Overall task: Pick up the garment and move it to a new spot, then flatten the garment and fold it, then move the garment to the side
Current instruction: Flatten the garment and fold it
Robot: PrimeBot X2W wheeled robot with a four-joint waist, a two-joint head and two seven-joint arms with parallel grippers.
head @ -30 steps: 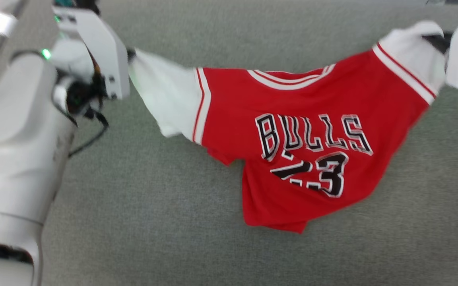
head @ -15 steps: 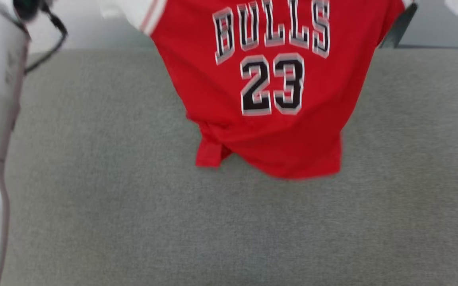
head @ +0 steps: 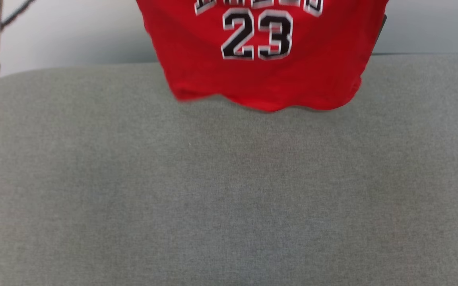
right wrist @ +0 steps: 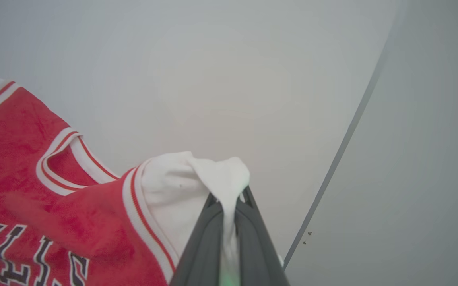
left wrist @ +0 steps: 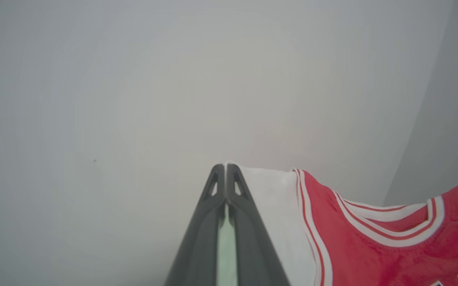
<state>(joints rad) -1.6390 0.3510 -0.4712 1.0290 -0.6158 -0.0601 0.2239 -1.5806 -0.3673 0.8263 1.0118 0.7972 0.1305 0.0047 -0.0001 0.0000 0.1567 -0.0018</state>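
Both sets of jaws are clenched on the garment (head: 261,75) (left jaws on one white sleeve (left wrist: 270,206), right jaws on the other sleeve (right wrist: 181,182)). Within the last few seconds the garment has risen off the grey tabletop (head: 229,190), where it sagged, and hangs spread above its far edge. Judgement: pick-up complete; transfer to the new spot follows.

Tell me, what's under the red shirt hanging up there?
Below the shirt is a plain grey tabletop. The shirt covers part of the tabletop's back edge and the pale wall, so that bit is hidden.
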